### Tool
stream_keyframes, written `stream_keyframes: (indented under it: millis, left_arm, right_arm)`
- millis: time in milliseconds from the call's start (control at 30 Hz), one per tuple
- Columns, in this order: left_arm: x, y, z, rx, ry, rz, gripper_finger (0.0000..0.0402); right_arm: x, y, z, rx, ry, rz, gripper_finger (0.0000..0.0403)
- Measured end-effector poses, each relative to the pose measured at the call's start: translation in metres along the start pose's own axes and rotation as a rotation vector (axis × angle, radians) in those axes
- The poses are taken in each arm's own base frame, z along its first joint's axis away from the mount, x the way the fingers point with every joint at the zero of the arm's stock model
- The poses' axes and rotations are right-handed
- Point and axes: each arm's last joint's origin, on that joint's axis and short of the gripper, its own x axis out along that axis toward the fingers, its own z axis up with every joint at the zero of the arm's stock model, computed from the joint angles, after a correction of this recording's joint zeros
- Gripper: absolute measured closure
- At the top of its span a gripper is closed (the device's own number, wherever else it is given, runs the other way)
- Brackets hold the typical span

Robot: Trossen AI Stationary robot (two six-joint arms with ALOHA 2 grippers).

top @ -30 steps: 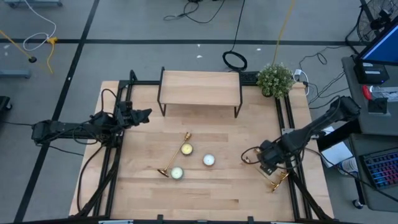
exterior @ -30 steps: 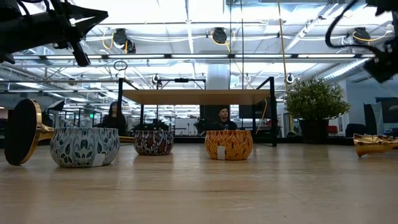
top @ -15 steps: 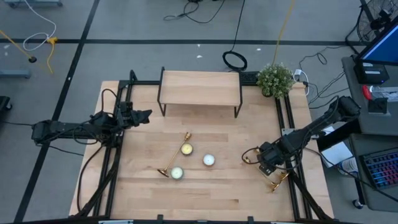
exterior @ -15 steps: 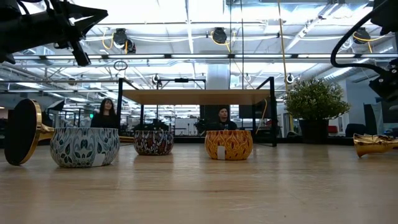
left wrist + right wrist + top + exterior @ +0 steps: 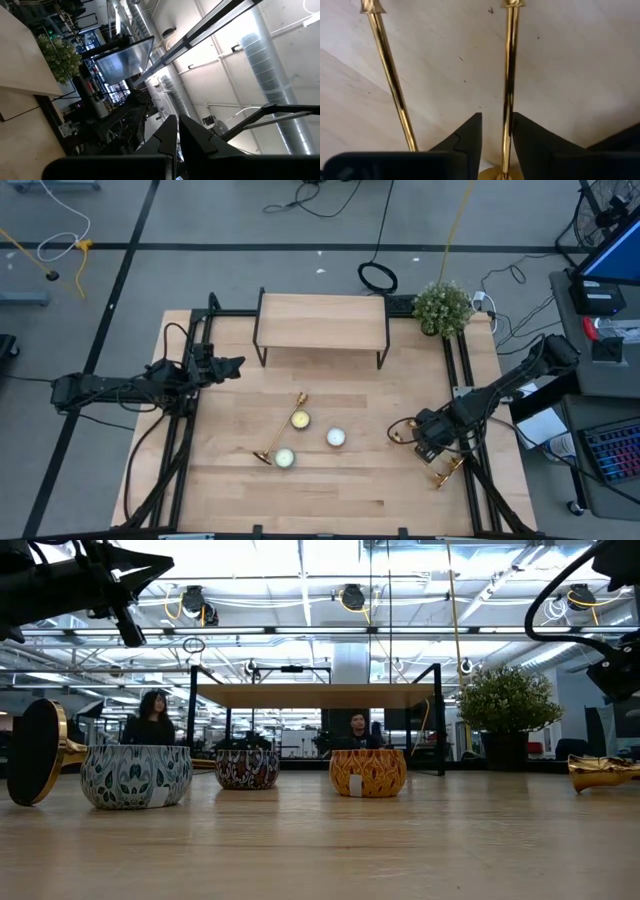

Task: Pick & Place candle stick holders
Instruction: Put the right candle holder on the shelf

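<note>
Three gold candle stick holders lie on their sides on the wooden table. One (image 5: 278,432) lies mid-table among the candle tins. Two lie near the right edge; one of them (image 5: 447,470) shows its base end in the high view. In the right wrist view their stems run side by side, one stem (image 5: 390,80) off to the side and the other stem (image 5: 508,75) between the fingers. My right gripper (image 5: 496,120) stands low over that stem, open by a narrow gap. My left gripper (image 5: 236,363) hangs shut and holds nothing, above the table's left side. My right gripper has one finger on each side of the candle stick holder's stem (image 5: 507,107), toward its base end, coming from above and across the stem. One finger (image 5: 535,145) lies close against it and a gap shows at the other. I cannot tell whether it touches. The holder lies flat on the table.
Three small candle tins (image 5: 300,419) (image 5: 335,437) (image 5: 285,458) stand mid-table. A wooden shelf on black legs (image 5: 322,320) spans the far side, with a potted plant (image 5: 442,306) at the far right corner. Black frame rails (image 5: 462,370) run along both table sides. People show in the room beyond.
My right gripper has come down toward the candle stick holder by the table's right edge. The candle stick holders and tins have stayed where they were.
</note>
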Motion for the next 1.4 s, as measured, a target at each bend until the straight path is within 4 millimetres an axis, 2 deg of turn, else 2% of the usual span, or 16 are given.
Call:
stream_keyframes:
  millis: [367, 667, 833, 1000, 1133, 1267, 1400]
  left_arm:
    - [0.000, 0.000, 0.000, -0.001, 0.007, -0.004, 0.0380]
    - [0.000, 0.000, -0.001, 0.002, 0.019, -0.009, 0.0380]
    - [0.000, 0.001, -0.001, 0.003, 0.026, 0.009, 0.0380]
    - [0.000, 0.002, -0.001, 0.013, 0.022, 0.023, 0.0380]
    - [0.000, 0.004, -0.002, 0.014, 0.022, 0.039, 0.0380]
    - [0.000, 0.004, -0.002, 0.015, 0.015, 0.042, 0.0380]
    - [0.000, 0.004, -0.002, 0.015, 0.014, 0.042, 0.0380]
  right_arm:
    - [0.012, -0.012, 0.000, 0.021, 0.040, -0.041, 0.0388]
    - [0.008, -0.008, 0.000, 0.036, 0.032, -0.027, 0.0387]
    - [-0.004, 0.003, 0.002, 0.014, -0.014, 0.014, 0.0392]
    - [-0.024, 0.011, 0.007, -0.005, -0.118, 0.008, 0.0391]
    - [-0.050, 0.019, 0.014, -0.030, -0.229, 0.008, 0.0391]
    - [-0.090, 0.030, 0.022, -0.051, -0.410, 0.064, 0.0390]
    - [-0.144, 0.040, 0.028, -0.090, -0.698, 0.163, 0.0390]
